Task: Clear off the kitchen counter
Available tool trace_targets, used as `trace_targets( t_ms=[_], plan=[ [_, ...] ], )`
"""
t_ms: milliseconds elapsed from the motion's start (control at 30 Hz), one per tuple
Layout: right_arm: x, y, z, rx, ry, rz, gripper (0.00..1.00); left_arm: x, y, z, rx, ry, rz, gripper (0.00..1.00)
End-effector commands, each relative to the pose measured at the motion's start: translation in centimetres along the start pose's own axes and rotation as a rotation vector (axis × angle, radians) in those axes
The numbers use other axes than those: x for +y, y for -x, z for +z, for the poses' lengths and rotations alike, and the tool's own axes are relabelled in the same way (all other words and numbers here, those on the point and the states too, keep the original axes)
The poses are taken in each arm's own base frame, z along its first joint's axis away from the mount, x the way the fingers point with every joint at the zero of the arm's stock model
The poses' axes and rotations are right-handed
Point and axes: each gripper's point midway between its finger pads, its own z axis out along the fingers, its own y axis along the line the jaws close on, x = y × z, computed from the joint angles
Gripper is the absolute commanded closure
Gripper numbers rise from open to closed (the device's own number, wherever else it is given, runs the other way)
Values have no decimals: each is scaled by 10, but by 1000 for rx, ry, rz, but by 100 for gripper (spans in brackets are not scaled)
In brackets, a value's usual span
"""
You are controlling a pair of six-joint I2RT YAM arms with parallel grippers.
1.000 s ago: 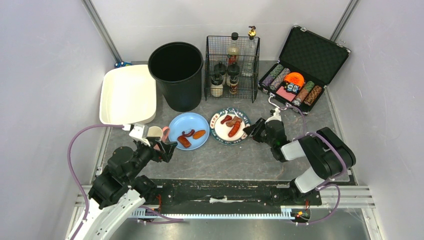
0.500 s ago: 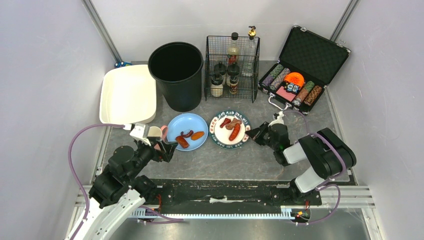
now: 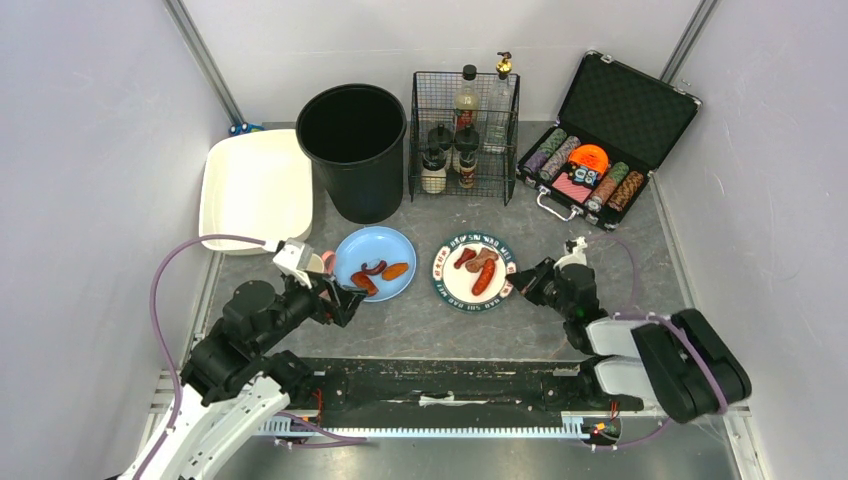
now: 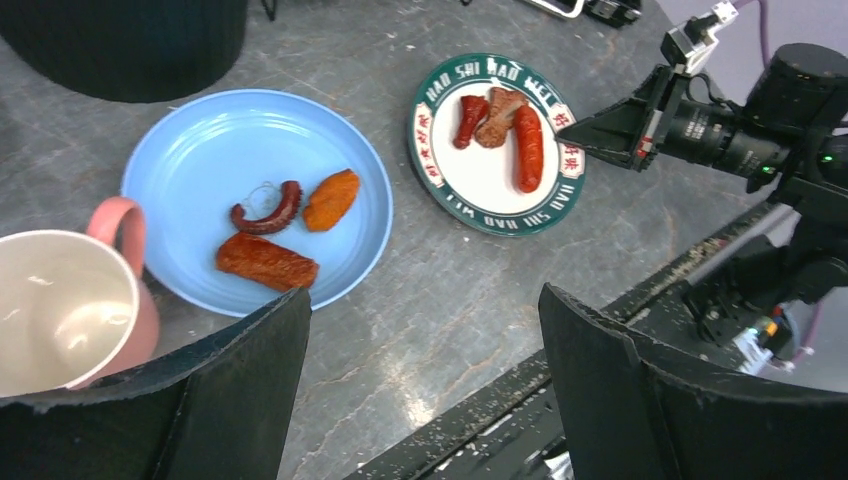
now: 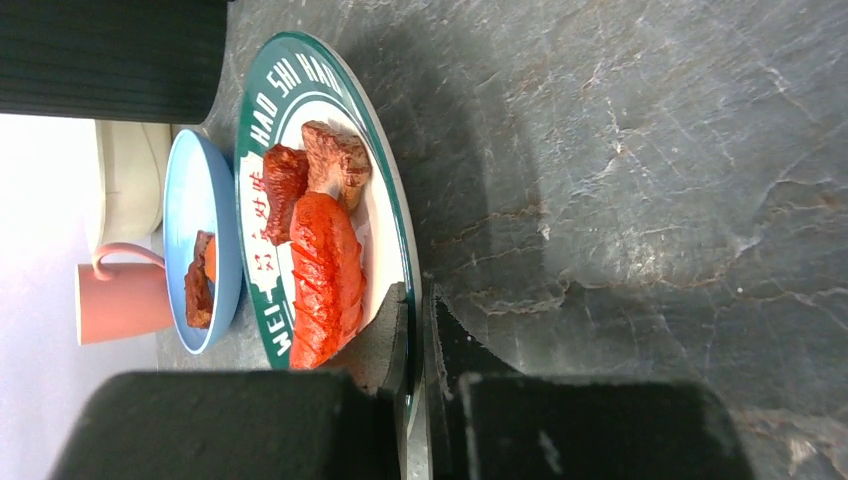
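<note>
Well, the kitchen counter is the big grey stone top, and everything sits on it. A black bucket stands at the back of it, with nothing to see inside.

A white tray lies just to the left of the bucket. An open black case sits well to the right of the bucket, with rows of round chips in it. A wire basket stands just to the right of the bucket and holds some bottles.

A blue plate lies right in front of the bucket. A green-rimmed plate with red letters on it lies in front of the bucket too, but more to the right. The two plates are close and do not touch. A pink mug stands upright in front of the bucket, a bit to the left, right up against the blue plate.

The right gripper pinches the right edge of the green-rimmed plate, one finger over the rim and one under it. The left gripper hangs in front of the bucket, close to the mug, with its fingers spread wide and nothing in them.

Three bits of food lie on the green-rimmed plate. Three bits of food lie on the blue plate.
</note>
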Motion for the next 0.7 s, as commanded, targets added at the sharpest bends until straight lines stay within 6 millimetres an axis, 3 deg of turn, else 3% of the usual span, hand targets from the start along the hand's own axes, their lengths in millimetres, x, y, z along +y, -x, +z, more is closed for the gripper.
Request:
trace_targets(
  t_ms=[0, 467, 667],
  plan=[
    [11, 8, -12, -35, 42, -58, 100, -33, 24, -1, -26, -136, -67, 10],
    [20, 5, -39, -40, 90, -109, 100, -70, -11, 27, 208, -300, -248, 10],
    [27, -4, -43, 1, 139, -90, 100, -68, -25, 40, 247, -292, -277, 10]
  ],
)
